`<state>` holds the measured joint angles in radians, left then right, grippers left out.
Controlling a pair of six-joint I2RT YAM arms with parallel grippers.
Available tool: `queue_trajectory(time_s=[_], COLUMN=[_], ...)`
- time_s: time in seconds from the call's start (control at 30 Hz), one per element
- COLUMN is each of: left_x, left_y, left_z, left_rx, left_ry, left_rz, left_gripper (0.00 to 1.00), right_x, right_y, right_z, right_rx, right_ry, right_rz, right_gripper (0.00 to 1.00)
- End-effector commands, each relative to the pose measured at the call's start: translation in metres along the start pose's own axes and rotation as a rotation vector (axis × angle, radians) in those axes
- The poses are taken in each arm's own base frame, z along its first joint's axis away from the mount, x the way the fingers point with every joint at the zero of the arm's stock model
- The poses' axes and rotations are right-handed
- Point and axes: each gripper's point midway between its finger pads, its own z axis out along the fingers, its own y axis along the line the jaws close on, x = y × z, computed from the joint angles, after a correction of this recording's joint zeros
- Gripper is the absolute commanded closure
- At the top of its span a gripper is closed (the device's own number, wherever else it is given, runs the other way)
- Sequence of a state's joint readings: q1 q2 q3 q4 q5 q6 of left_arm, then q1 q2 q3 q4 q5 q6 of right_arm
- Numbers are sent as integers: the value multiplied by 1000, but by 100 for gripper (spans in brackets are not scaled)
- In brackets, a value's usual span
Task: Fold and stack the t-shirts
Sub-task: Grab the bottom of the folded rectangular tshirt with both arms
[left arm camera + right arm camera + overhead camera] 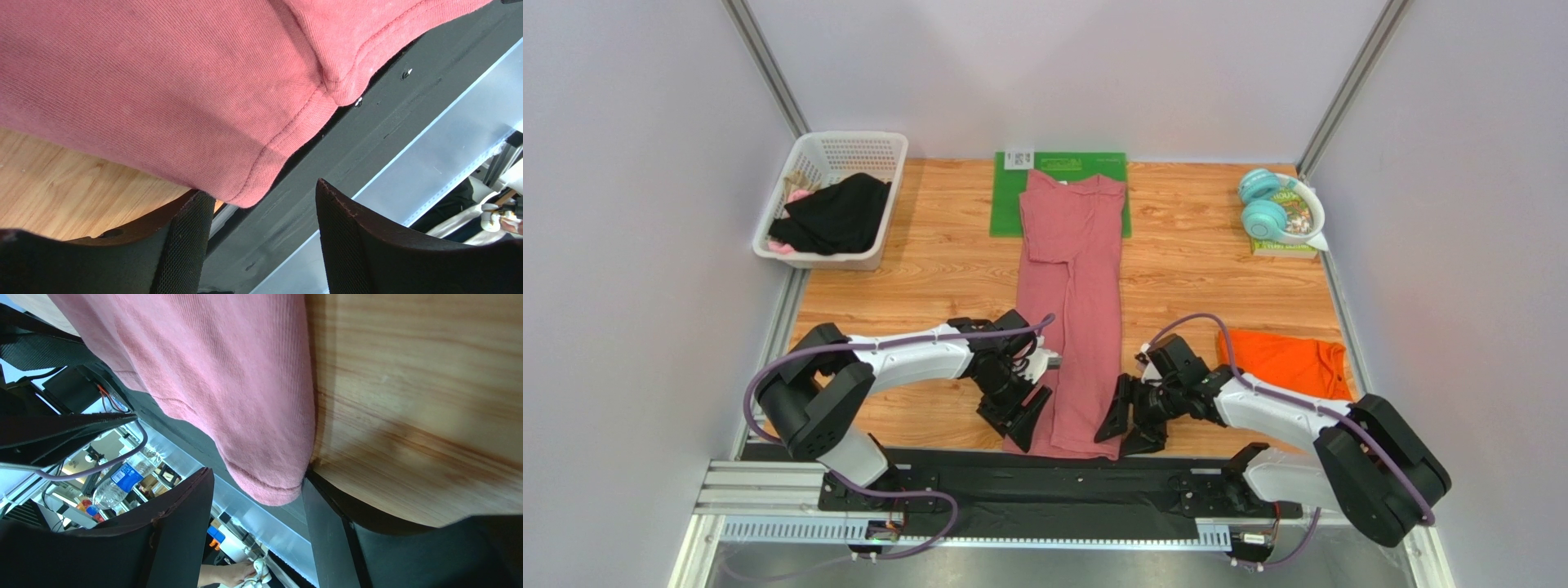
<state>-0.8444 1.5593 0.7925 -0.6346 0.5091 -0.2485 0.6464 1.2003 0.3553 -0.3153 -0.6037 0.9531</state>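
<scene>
left gripper (1026, 423) and right gripper (1130, 424) spread, pink t-shirt (1071, 306) on wood table (940, 270), pale walls (1063, 74)

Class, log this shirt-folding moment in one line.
pink t-shirt: folded narrow, lengthwise | left hand: open at its near-left corner | right hand: open at near-right corner | orange t-shirt: lying at right

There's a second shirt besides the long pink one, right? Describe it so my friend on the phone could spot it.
Start at the wooden table and go to its near right edge, beside the right arm. The orange t-shirt lies there, apart from the pink t-shirt down the middle. It is the only bright orange thing on the table.
</scene>
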Motion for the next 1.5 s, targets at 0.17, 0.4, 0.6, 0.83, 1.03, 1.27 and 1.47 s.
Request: queue_trajectory(time_s=[0.17, 0.4, 0.6, 0.83, 1.03, 1.27, 1.47], left_x=[6, 5, 4, 3, 2, 0, -1], left_y=[13, 13, 12, 12, 12, 12, 13], left_z=[6, 6, 4, 4, 3, 2, 1], left_rx=[-58, -56, -57, -56, -56, -63, -71], left_ry=[0, -2, -9, -14, -16, -22, -26], left_rz=[17, 23, 28, 34, 38, 47, 53], left_gripper=[38, 46, 46, 46, 46, 51, 54], right_x=[5, -1, -12, -28, -35, -42, -42], right_y=[-33, -30, -22, -11, -11, -9, -10], right_z=[2, 6, 7, 7, 4, 5, 6], right_rx=[83, 78, 82, 79, 68, 68, 50], right_ry=[-45, -52, -71, -87, -107, -115, -126], right_rz=[36, 44, 14, 2, 7, 15, 29], right_gripper=[38, 41, 42, 43, 44, 50, 62])
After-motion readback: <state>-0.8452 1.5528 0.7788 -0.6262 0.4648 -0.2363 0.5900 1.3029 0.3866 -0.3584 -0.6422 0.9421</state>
